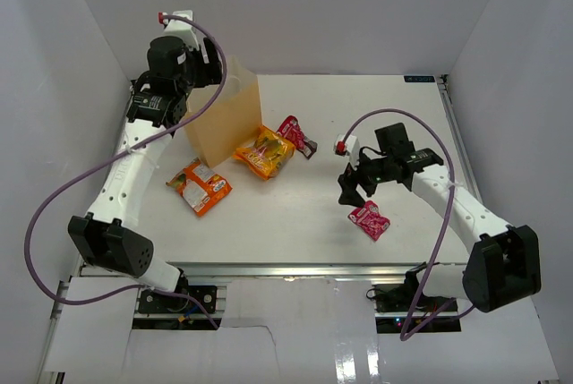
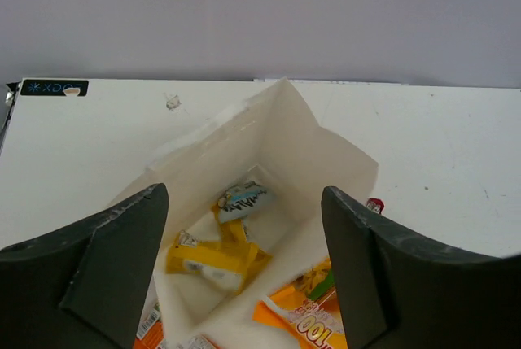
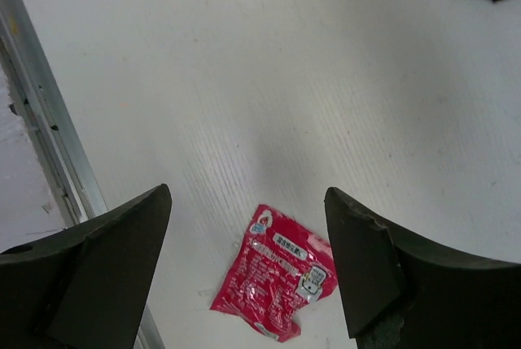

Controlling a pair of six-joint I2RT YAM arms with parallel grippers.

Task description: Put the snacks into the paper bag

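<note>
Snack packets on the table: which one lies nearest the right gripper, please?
The red-pink packet lying alone by the right gripper, well away from the paper bag.

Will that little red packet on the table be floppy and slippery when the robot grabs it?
Probably floppy: the red packet looks thin with wrinkled edges. Likely slippery too, since its wrapper looks glossy. It lies flat on the table, so it shouldn't roll.

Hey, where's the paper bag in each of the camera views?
Top external: the paper bag stands upright, upper left of centre.
Left wrist: centre, viewed down into its open mouth, packets inside.
Right wrist: not in it.
Shared landmark: the orange packets beside the bag, in top external and left wrist only.
</note>
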